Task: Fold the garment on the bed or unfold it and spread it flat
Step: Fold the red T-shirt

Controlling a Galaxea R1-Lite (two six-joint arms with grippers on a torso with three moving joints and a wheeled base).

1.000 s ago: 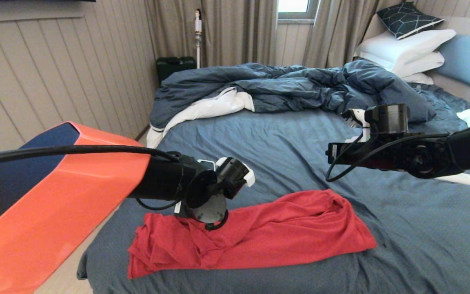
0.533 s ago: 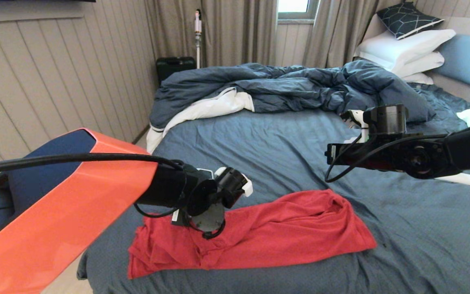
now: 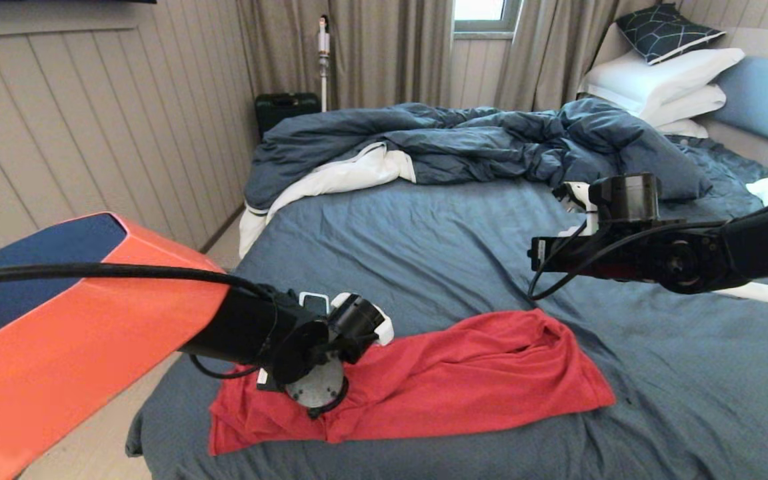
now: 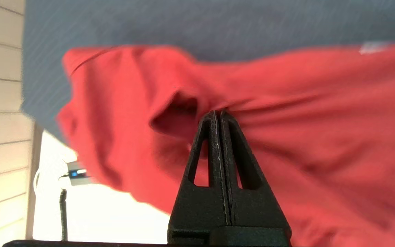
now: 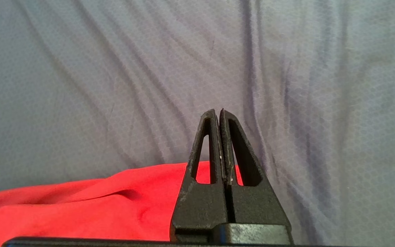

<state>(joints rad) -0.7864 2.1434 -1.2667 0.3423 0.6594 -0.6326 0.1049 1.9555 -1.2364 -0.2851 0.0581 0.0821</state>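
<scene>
The plain bright red short-sleeved T-shirt (image 3: 417, 377) of thin soft jersey lies rumpled in a long band across the near part of the wide double bed (image 3: 424, 247), on its slate-blue sheet, close to the bed's front edge and reaching toward the left corner, well apart from the rumpled dark blue duvet (image 3: 464, 143) with white lining that is heaped at the far side. The left pincer (image 4: 218, 112) is down over the left end of the shirt; in the left wrist view its two black fingers (image 4: 204, 137) are pressed together with a small pinch of red cloth caught at their tips, and the fabric pulls into a fold and radiating creases around that spot (the head view hides the tips themselves behind the wrist). The shirt's left end bunches in loose folds near the bed's edge, while its right end spreads wider and flatter on the sheet. The right pincer (image 5: 218, 111) hangs in the air above the bare sheet beyond the shirt's right end, its fingers closed flat against each other with nothing between them; the red cloth shows only below and behind it in its wrist view. White pillows (image 3: 664, 83) are stacked against the light blue headboard (image 3: 767, 97) at the far right.
</scene>
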